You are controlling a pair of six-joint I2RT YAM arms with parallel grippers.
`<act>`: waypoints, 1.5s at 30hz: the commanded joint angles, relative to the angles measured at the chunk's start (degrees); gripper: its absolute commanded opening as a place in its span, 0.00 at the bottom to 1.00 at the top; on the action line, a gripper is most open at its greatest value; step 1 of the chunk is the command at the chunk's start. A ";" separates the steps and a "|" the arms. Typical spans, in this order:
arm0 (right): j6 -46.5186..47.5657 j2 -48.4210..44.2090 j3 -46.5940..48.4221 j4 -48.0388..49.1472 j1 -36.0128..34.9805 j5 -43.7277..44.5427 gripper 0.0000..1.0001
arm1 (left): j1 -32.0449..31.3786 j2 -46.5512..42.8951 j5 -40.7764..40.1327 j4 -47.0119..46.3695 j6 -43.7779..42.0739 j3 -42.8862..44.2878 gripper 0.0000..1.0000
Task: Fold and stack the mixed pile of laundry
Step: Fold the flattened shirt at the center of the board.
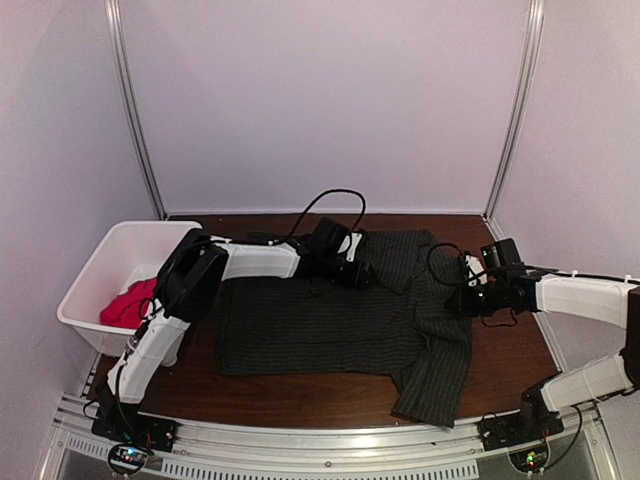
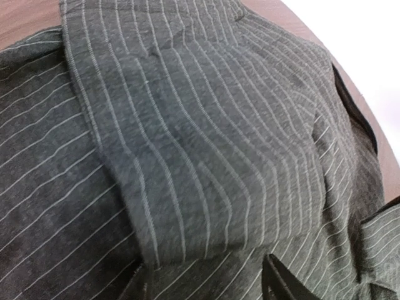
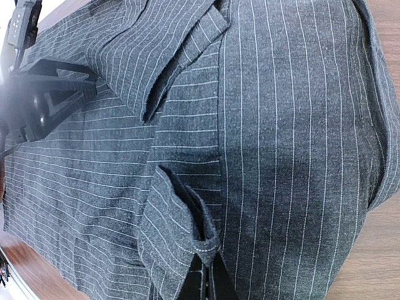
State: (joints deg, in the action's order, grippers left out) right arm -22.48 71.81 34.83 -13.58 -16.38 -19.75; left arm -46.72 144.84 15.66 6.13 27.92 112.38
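Note:
The dark pinstriped shirt (image 1: 320, 325) lies spread on the brown table, one sleeve hanging toward the front right. A folded flap of the shirt (image 2: 200, 144) lies just ahead of my left gripper (image 2: 206, 286). That gripper is open, one finger (image 2: 282, 284) showing at the right, and nothing is pinched. In the top view the left gripper (image 1: 365, 268) sits over the shirt, well in from its far edge. My right gripper (image 3: 207, 284) is shut on a small raised fold of the shirt (image 3: 187, 231) at the garment's right side (image 1: 462, 295). The red T-shirt (image 1: 130, 302) lies bunched in the bin.
A white plastic bin (image 1: 100, 262) stands at the table's left edge, beside the left arm. Bare brown table (image 1: 515, 355) shows to the right of the shirt and along the back. Light walls and metal posts close in the table.

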 commanded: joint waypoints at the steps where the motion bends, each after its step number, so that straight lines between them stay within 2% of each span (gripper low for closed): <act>1: -0.10 0.00 -1.14 1.63 -0.35 -0.76 0.00 | -0.30 2.19 3.24 -5.25 1.87 4.80 0.56; 3: -0.11 -0.02 -1.23 1.63 -0.31 -0.77 0.00 | -0.23 3.53 3.65 -5.60 1.79 6.60 0.49; 5: -0.01 0.00 -1.25 1.57 -0.37 -0.77 0.00 | 0.01 5.16 4.17 -5.82 2.02 8.71 0.37; 9: 0.15 -0.21 -1.14 1.11 -0.36 -0.29 0.00 | 1.26 8.00 5.45 -5.87 2.62 13.23 0.00; 14: -0.10 -0.47 -1.51 1.21 -0.32 -0.30 0.00 | 3.97 6.46 1.31 -9.46 1.55 14.41 0.00; 21: -0.37 -1.59 -1.75 1.09 -0.27 0.26 0.00 | 11.66 4.60 -2.59 -12.72 6.96 15.81 0.00; 27: -0.30 -1.42 -0.70 1.47 -0.31 -0.14 0.00 | 13.66 7.70 -3.58 -8.57 7.19 19.82 0.00; 28: -0.24 -1.38 -0.33 1.34 -0.32 -0.35 0.00 | 14.01 7.65 -3.54 -8.05 7.64 19.22 0.01; 29: -0.16 -1.45 0.12 1.14 -0.32 -0.47 0.00 | 14.36 7.29 -3.10 -7.87 7.82 18.31 0.06; 32: 0.17 -2.30 1.25 0.64 -0.32 -0.78 0.00 | 14.82 3.18 -3.31 -7.54 5.71 13.67 0.34; 34: 0.43 -2.98 2.21 0.27 -0.32 -0.93 0.00 | 14.61 -1.54 -3.96 -6.68 2.58 10.78 0.45; 36: 0.79 -3.82 3.35 -0.34 -0.32 -0.89 0.00 | 14.20 -5.99 -6.03 -1.22 -1.23 9.48 0.53; 41: 2.27 -6.22 7.89 -2.80 -0.32 -0.60 0.00 | 12.64 -18.75 -12.75 11.26 -8.16 3.47 0.58; 43: 2.97 -7.61 9.95 -4.06 -0.27 -1.44 0.00 | 12.24 -26.45 -12.00 12.24 -9.05 -5.25 0.58; 45: 3.19 -9.19 11.59 -4.45 -0.19 -2.19 0.00 | 11.11 -35.33 -11.55 10.87 -9.23 -19.30 0.60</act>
State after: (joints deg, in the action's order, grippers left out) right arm -20.88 66.02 42.46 -16.43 -16.38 -20.62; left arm -34.06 124.75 5.89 14.39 22.85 108.12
